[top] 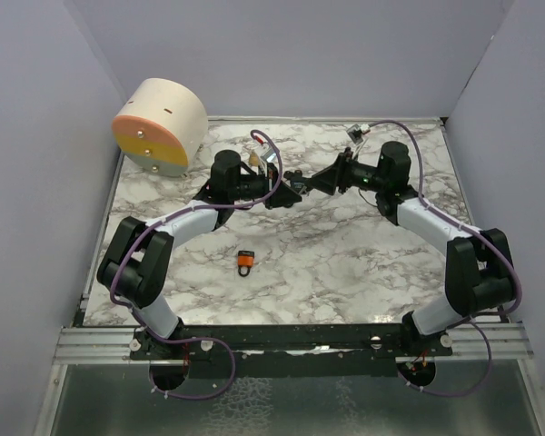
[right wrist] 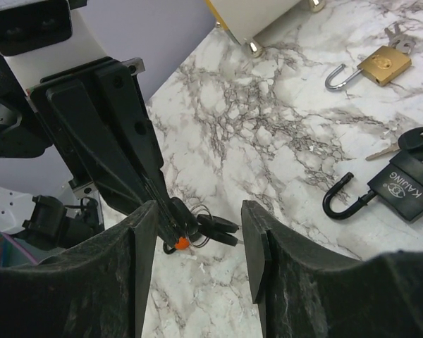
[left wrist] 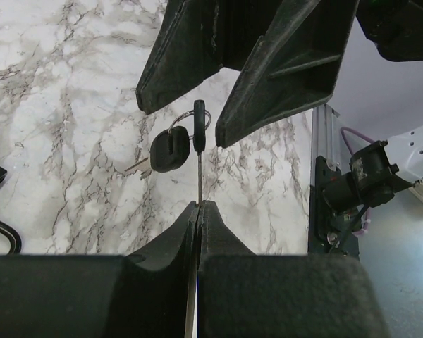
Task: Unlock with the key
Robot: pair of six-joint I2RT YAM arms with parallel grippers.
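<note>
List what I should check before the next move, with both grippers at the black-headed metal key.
1. Left gripper shut on the blade of the black-headed metal key: ok.
2. Right gripper open, its jaws on either side of that key's head: ok.
3. Second black-headed key, dangling beside it, clear of the right fingers: cannot tell.
4. Small orange padlock lying free on the white marble table, no arm over it: ok.
5. That padlock's shackle shut: cannot tell.
</note>
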